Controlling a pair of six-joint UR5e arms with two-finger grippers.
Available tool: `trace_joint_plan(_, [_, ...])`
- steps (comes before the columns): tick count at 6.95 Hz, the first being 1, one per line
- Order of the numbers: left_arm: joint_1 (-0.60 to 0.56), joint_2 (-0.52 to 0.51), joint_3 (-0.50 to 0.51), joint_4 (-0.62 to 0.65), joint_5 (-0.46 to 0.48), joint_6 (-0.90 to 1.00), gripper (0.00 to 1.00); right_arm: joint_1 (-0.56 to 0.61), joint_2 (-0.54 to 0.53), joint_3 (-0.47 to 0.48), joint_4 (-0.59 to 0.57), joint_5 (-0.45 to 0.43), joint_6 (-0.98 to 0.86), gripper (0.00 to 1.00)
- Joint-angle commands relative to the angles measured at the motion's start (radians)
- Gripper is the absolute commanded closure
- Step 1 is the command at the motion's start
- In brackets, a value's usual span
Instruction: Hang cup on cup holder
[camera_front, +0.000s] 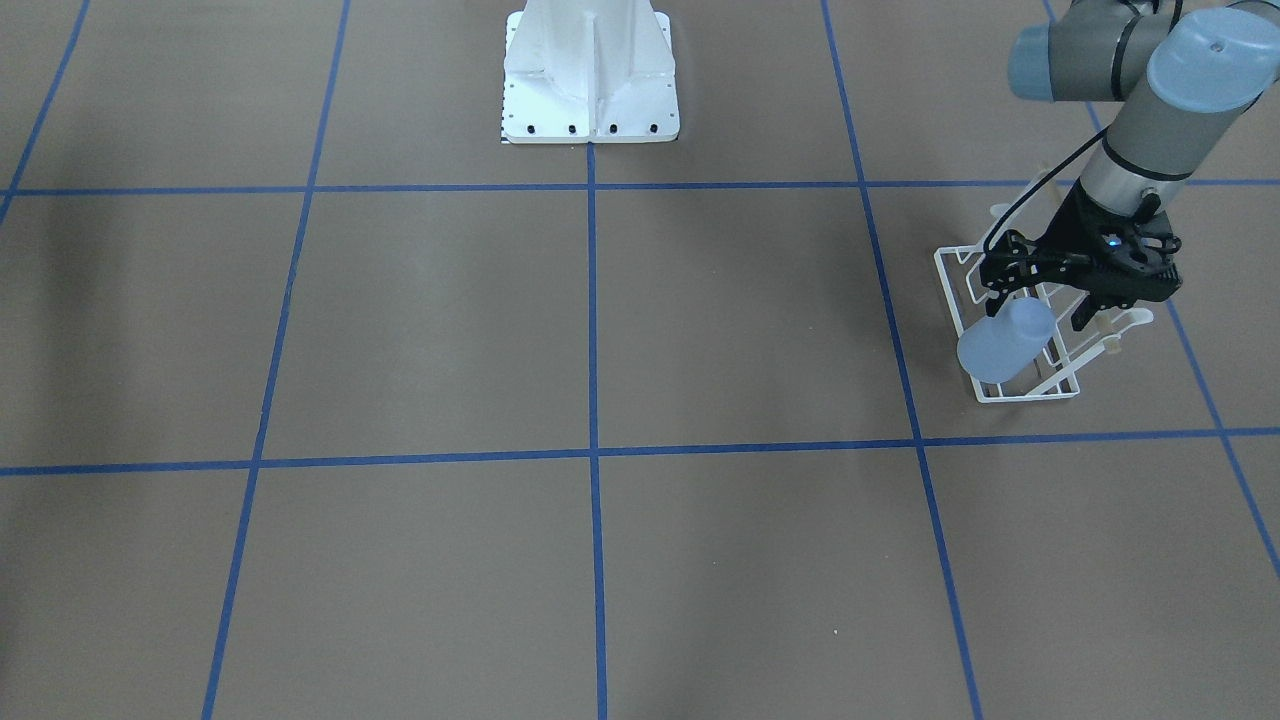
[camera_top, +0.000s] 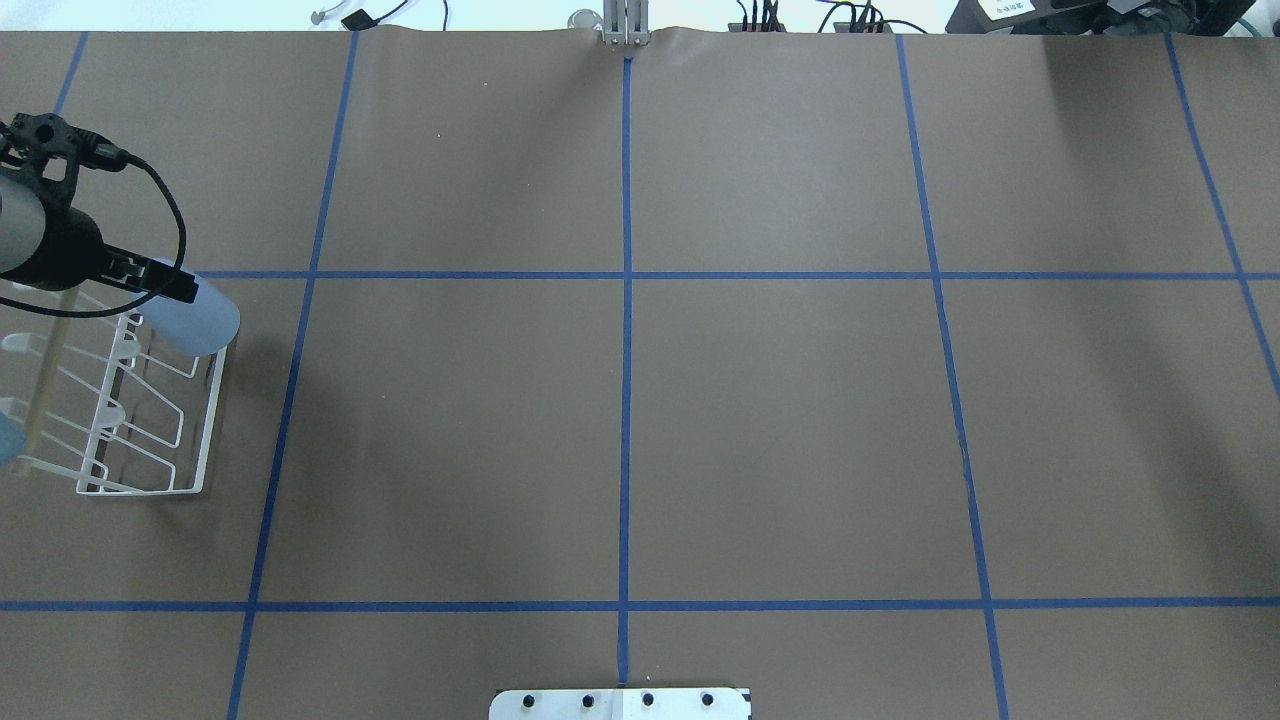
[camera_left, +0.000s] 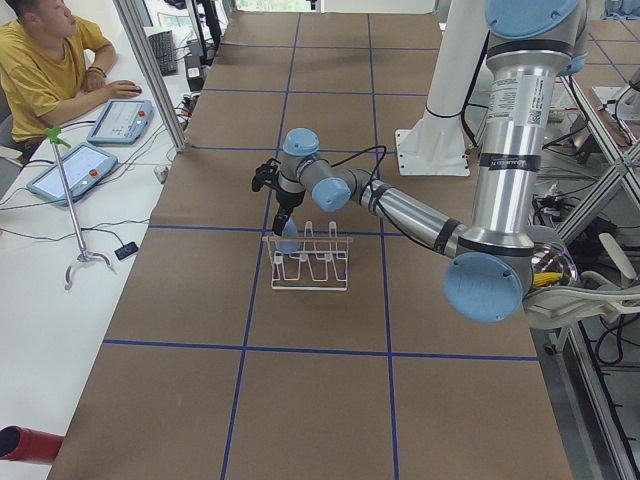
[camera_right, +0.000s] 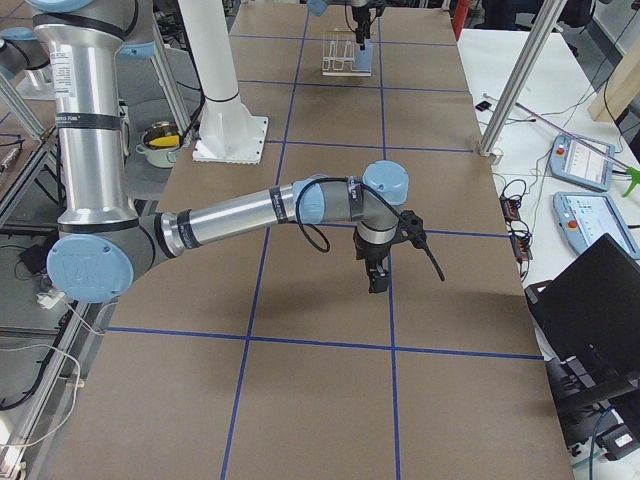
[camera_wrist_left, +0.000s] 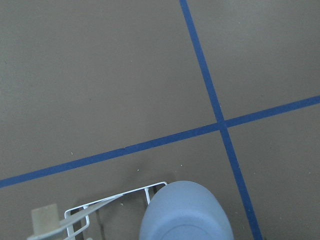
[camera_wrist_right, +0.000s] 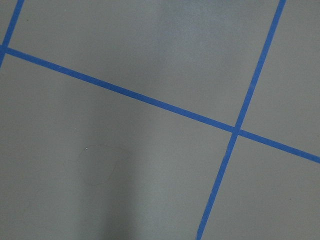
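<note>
The light blue cup (camera_front: 1003, 342) hangs tilted over the far end of the white wire cup holder (camera_front: 1030, 392), its closed base up. My left gripper (camera_front: 1040, 308) straddles the cup's upper end and is open. In the overhead view the cup (camera_top: 203, 318) sits at the rack's (camera_top: 205, 420) far corner under the left gripper (camera_top: 160, 287). The left wrist view shows the cup's base (camera_wrist_left: 185, 212) and a rack wire (camera_wrist_left: 115, 202). My right gripper (camera_right: 376, 282) points down over bare table, far from the rack; I cannot tell whether it is open or shut.
The robot's white base plate (camera_front: 590, 95) stands at the table's middle edge. Blue tape lines cross the brown table (camera_top: 780, 430). The rack's wooden rod (camera_top: 40, 385) runs along its top. An operator (camera_left: 40, 60) sits beyond the table's far side.
</note>
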Motion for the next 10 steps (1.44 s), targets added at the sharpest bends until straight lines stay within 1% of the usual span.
trace_joint_plan(1, [-0.077, -0.004, -0.013, 0.054, -0.053, 0.069, 0.01, 0.008, -0.015, -0.001, -0.003, -0.007, 0.001, 0.00])
trace_joint_plan(2, [-0.185, -0.004, -0.011, 0.138, -0.113, 0.255, 0.01, 0.016, -0.027, -0.006, -0.003, -0.007, 0.002, 0.00])
trace_joint_plan(4, [-0.382, 0.013, 0.018, 0.255, -0.140, 0.574, 0.01, 0.041, -0.034, -0.007, -0.003, -0.005, 0.002, 0.00])
trace_joint_plan(5, [-0.483, 0.013, 0.062, 0.317, -0.208, 0.724, 0.01, 0.048, -0.050, -0.006, -0.003, -0.010, 0.001, 0.00])
trace_joint_plan(6, [-0.564, 0.020, 0.099, 0.341, -0.253, 0.805, 0.01, 0.057, -0.069, -0.007, 0.002, -0.016, -0.005, 0.00])
trace_joint_plan(7, [-0.594, 0.057, 0.128, 0.334, -0.244, 0.865, 0.01, 0.068, -0.101, -0.007, 0.007, -0.023, -0.001, 0.00])
trace_joint_plan(8, [-0.611, 0.091, 0.154, 0.336, -0.241, 0.941, 0.01, 0.077, -0.109, -0.009, 0.008, -0.042, 0.001, 0.00])
trace_joint_plan(9, [-0.660, 0.135, 0.177, 0.301, -0.253, 0.935, 0.01, 0.079, -0.112, -0.007, 0.008, -0.040, 0.024, 0.00])
trace_joint_plan(10, [-0.691, 0.148, 0.137, 0.299, -0.268, 0.918, 0.01, 0.079, -0.107, -0.007, 0.008, -0.040, 0.042, 0.00])
